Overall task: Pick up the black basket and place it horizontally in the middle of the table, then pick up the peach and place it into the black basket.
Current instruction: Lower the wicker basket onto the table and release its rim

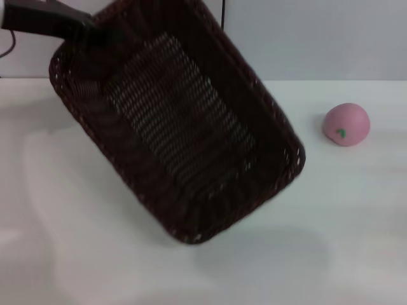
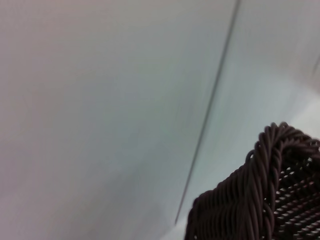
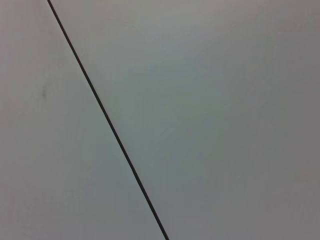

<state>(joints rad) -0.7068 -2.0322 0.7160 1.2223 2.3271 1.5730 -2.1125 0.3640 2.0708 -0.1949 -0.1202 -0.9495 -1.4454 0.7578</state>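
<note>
1. Now my left gripper (image 1: 86, 28) meets the black basket (image 1: 175, 121) at its far left corner; whether my fingers clamp the rim, I cannot tell.
2. The basket hangs tilted and skewed above the table (image 1: 356, 216), its open side facing my head camera.
3. The peach (image 1: 346, 124) sits on the table, well apart, right of the basket.
4. My right gripper is out of sight.

Three views: one overhead, two wrist-mounted.
Head camera looks down on the table (image 1: 356, 210); left wrist sits close against the black basket (image 2: 260, 200) rim, shared with head; right wrist faces blank wall.
</note>
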